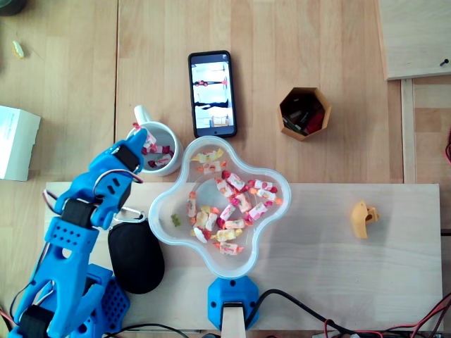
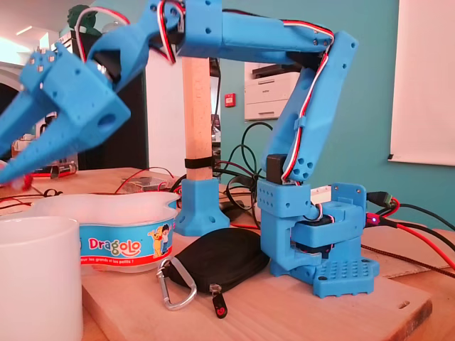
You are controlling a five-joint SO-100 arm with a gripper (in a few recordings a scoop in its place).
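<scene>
Where the blue arm reaches up the left of the overhead view, the gripper (image 1: 139, 135) stands above the white mug (image 1: 174, 141), just inside its upper-left rim.

- Gripper: jaws drawn to a narrow gap, pinching what looks like a red-and-white wrapped candy (image 1: 137, 129) at the tips; in the fixed view the gripper (image 2: 8, 167) points down to the left edge, with the candy (image 2: 13, 179) partly cut off there.
- Mug: upright on the surface (image 1: 338, 267), handle toward the top of the overhead view, several wrapped sweets (image 1: 161, 153) inside; just beside the bowl's left lobe, contact not clear. In the fixed view the mug (image 2: 35, 277) fills the lower left corner.
- Bowl (image 1: 282, 186): translucent, four-lobed, centre of the surface, holding many loose sweets (image 1: 232, 204) and one green piece (image 1: 175, 220); its wall (image 2: 121, 245) bears a printed label.
- Black pouch (image 1: 136, 257): flat beside the arm's base, below the mug, with a metal carabiner (image 2: 178, 284) at its end.
- Phone (image 1: 212, 93): face up, above the bowl.
- Orange hexagonal cup (image 1: 299, 134): upper right, dark items inside.
- Small orange piece (image 1: 363, 218): far right, well apart.
- White box (image 1: 15, 143): left edge
</scene>
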